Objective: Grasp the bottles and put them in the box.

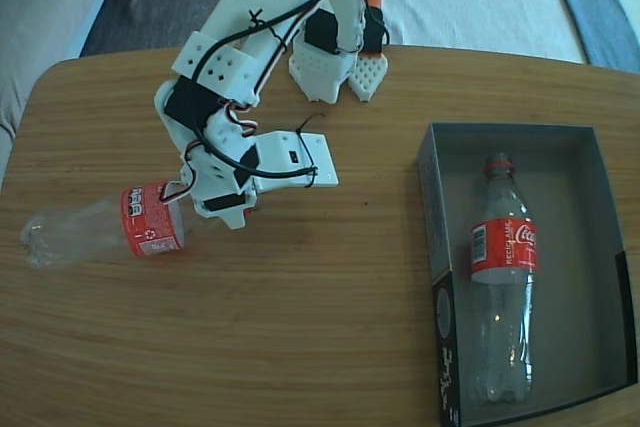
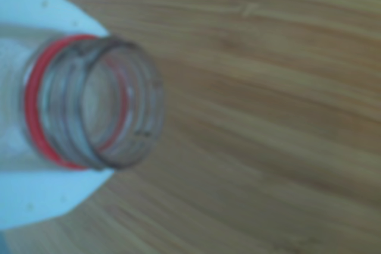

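One clear bottle (image 1: 150,219) with a red label lies on its side at the left of the wooden table, base pointing left. My white gripper (image 1: 197,215) is shut on its neck. In the wrist view the bottle's open mouth (image 2: 156,96) has a red ring and no cap, and sits between the white fingers (image 2: 36,4). A second bottle (image 1: 503,247) with a red neck ring lies lengthwise inside the box (image 1: 428,207), a dark grey tray at the right, near its left wall.
White and orange arm parts (image 1: 340,72) stand at the table's back edge. The table's rounded left corner is close to the held bottle's base. Bare wood (image 1: 330,287) lies between the gripper and the box. The box's right half (image 1: 580,267) is unoccupied.
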Tool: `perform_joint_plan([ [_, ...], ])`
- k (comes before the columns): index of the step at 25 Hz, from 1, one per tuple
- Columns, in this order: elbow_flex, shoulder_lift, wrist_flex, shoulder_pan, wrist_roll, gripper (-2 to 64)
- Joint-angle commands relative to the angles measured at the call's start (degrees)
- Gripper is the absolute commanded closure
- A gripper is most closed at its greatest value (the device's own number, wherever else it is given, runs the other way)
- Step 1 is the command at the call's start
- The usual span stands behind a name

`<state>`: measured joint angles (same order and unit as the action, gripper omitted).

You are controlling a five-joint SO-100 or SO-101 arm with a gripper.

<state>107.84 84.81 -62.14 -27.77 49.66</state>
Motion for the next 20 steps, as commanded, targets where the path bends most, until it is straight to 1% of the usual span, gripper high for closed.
perform_joint_plan([
  [1,-1.93,1.05,-0.18,0.53,0.09,61.5],
  [5,-2.99,1.85,-0.18,0.70,0.09,61.5],
  [9,-9.05,1.85,-1.76,3.60,-0.09,61.5],
  [15,-25.66,1.85,-8.79,9.49,-0.62,61.6],
  [20,-37.00,1.85,-16.17,16.17,-0.35,61.6],
])
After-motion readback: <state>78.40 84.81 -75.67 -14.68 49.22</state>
